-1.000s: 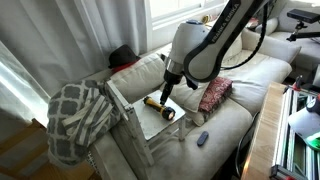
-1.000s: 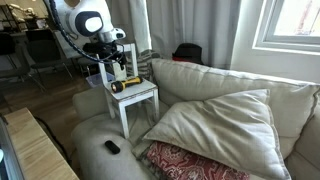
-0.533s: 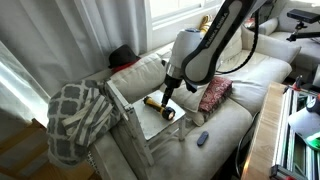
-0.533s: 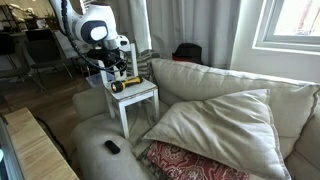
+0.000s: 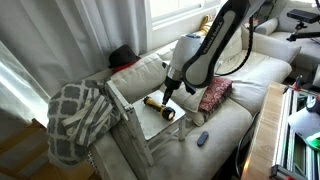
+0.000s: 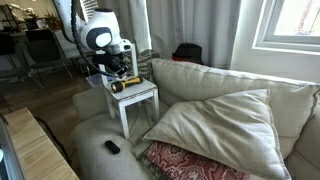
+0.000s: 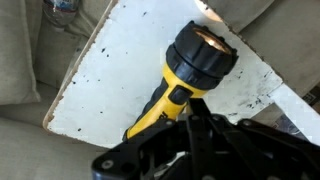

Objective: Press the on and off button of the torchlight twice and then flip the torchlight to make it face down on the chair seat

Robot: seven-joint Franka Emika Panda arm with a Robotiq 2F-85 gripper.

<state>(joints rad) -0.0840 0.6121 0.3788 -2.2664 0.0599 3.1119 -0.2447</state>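
Observation:
The torchlight (image 7: 178, 88) lies on its side on the white chair seat (image 7: 110, 70), with a yellow body and a black head whose lens points to the upper right in the wrist view. My gripper (image 7: 197, 106) is shut, holding nothing. Its joined fingertips stand right at the torch's body, beside the dark button patch; whether they touch cannot be told. In both exterior views the gripper (image 5: 167, 92) (image 6: 124, 74) hangs just over the torchlight (image 5: 160, 107) (image 6: 122, 85) on the chair seat (image 5: 148, 122) (image 6: 143, 93).
A checkered blanket (image 5: 75, 115) hangs behind the chair's back. The chair stands on a cream sofa with a large cushion (image 6: 220, 120), a red patterned cushion (image 5: 214, 93) (image 6: 190, 160) and a small dark remote (image 5: 202, 138) (image 6: 112, 147).
The gripper's fingers have gone from open to shut over the torchlight. The arm has lowered toward the torchlight; the torchlight has not moved.

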